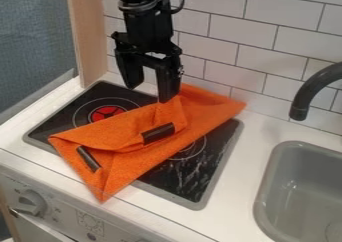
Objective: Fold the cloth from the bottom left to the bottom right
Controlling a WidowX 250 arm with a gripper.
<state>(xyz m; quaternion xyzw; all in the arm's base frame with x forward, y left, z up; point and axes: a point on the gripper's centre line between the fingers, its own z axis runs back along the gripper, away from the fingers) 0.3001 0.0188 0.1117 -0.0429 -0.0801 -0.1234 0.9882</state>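
Fingers (169,83) of the black gripper (149,93) stood apart and pointed downward, the left one above the black hob, the right one at the upper edge of the orange cloth; whether that tip touched the fabric could not be told. The robot arm (143,16) entered from the top edge, left of centre. From left to right: a blue-grey surface (33,46) bordered an upright pale wooden post (89,46). Below, a round knob (28,202) projected from the white front panel (63,211). The black hob (177,178), with its grey border, was set into the white bench (237,176), a red-centred burner (107,113) showing just beyond the cloth. The orange cloth (127,173) lay diagonally across the hob, one corner over the bench's front edge and another toward the tiled wall (237,31); its upper left part was folded over in a loose, wrinkled layer. Two dark strips marked it, a shorter one (88,158) near its left edge and a longer one (158,133) near its middle. At the right, a dark curved tap (319,83) overhung the grey sink (264,191)
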